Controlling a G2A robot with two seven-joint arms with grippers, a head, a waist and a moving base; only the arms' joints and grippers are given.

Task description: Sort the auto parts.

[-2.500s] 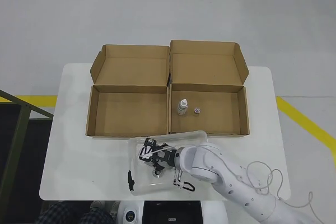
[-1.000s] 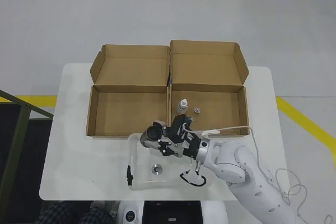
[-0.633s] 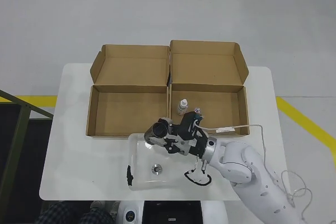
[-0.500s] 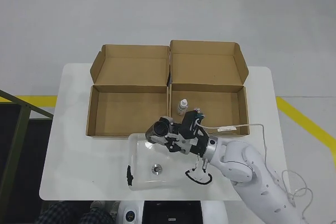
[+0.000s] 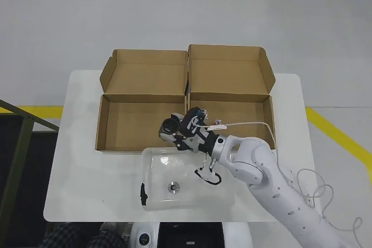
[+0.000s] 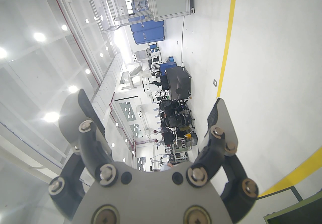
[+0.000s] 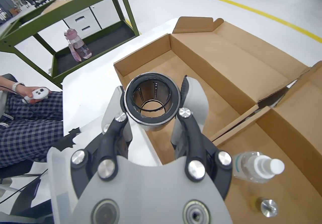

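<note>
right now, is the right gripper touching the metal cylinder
Touching. In the right wrist view the right gripper clamps the metal cylinder on both sides.

— How is it all laid out?
— Left box [image 5: 141, 124] and right box [image 5: 242, 124] sit side by side, far on the table [image 5: 80, 161]; the bin [image 5: 155, 180] lies before them.
— And the cylinder [image 7: 151, 101]?
— In my right gripper [image 5: 177, 130], over the left box's near right corner.

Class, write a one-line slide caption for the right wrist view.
Right gripper shut on a cylindrical bearing, poised over the empty cardboard box.
</note>
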